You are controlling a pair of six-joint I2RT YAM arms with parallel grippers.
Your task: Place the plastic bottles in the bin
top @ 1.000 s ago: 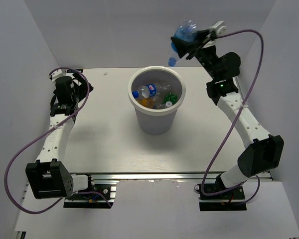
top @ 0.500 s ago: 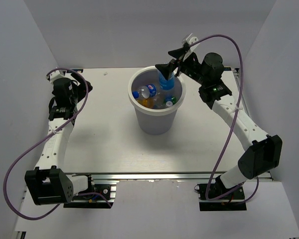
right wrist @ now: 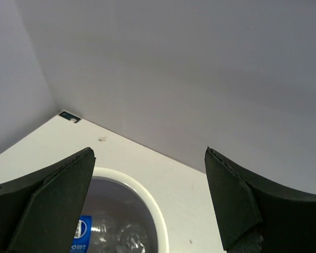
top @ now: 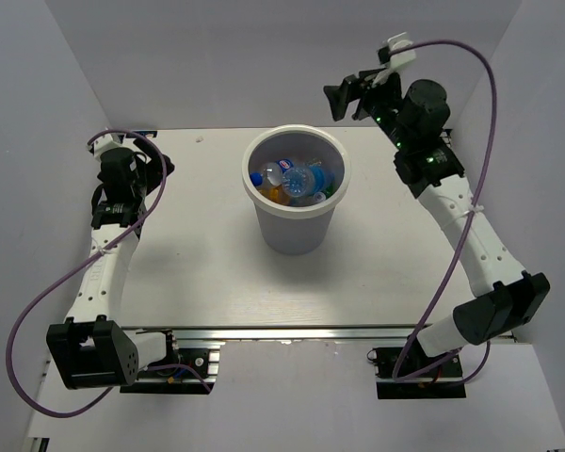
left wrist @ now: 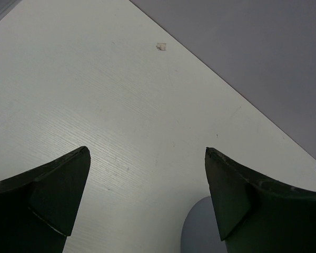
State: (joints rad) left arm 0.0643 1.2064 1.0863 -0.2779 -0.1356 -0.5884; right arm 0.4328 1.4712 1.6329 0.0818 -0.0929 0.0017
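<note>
The white bin (top: 295, 231) stands at the table's middle back and holds several plastic bottles (top: 292, 179), clear ones with blue labels plus orange and green. My right gripper (top: 346, 97) hangs open and empty in the air, above and to the right of the bin's rim. In the right wrist view the bin's rim (right wrist: 157, 219) and a blue-labelled bottle (right wrist: 83, 234) show low between the spread fingers (right wrist: 231, 205). My left gripper (top: 163, 162) stands open and empty at the table's back left, over bare tabletop (left wrist: 121, 121).
Grey walls close the table at the back and both sides. A small pale speck (left wrist: 161, 46) lies on the table near the back wall. The purple cables (top: 471, 66) loop above each arm.
My right gripper opened and let go of the blue-labelled bottle, which dropped into the bin. It then rose and drew back to the right. The left arm stayed nearly still.
</note>
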